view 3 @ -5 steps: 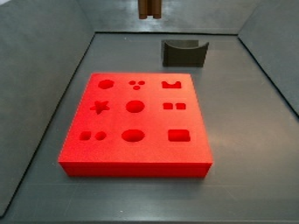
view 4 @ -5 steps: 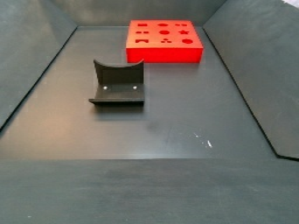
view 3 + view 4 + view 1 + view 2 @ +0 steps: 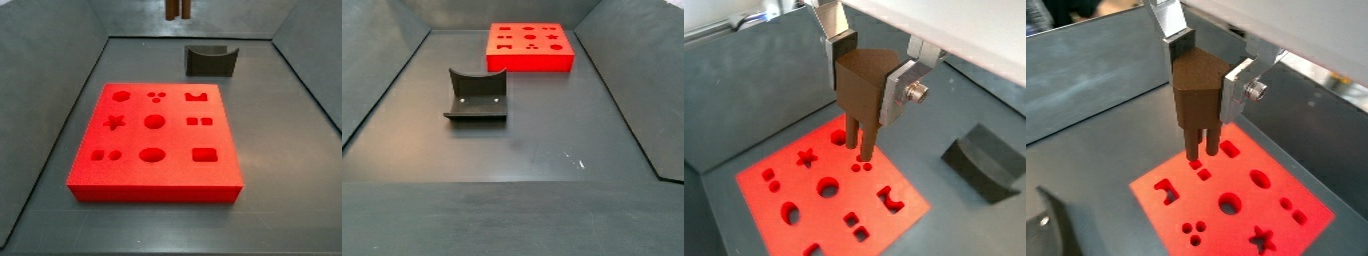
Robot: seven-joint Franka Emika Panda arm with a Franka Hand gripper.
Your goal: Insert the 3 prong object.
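My gripper (image 3: 869, 75) is shut on the 3 prong object (image 3: 862, 95), a brown block with slim rods pointing down; both also show in a wrist view, the gripper (image 3: 1207, 75) and the object (image 3: 1196, 100). It hangs well above the red board (image 3: 865, 195) with shaped cutouts. In a side view only the rods' tips (image 3: 175, 8) show at the top edge, beyond the board's (image 3: 134, 140) far side. The board's small three-hole cutout (image 3: 158, 96) is in its far row. The gripper is out of view in a side view that shows the board (image 3: 531, 62).
A dark grey curved block (image 3: 210, 60) stands on the dark floor behind the board, also seen in a side view (image 3: 476, 95) and in both wrist views (image 3: 989, 160) (image 3: 1053, 235). Sloping grey walls enclose the floor.
The rods' tips at the top edge of the side view have shifted slightly to the right. The board and curved block have not moved.
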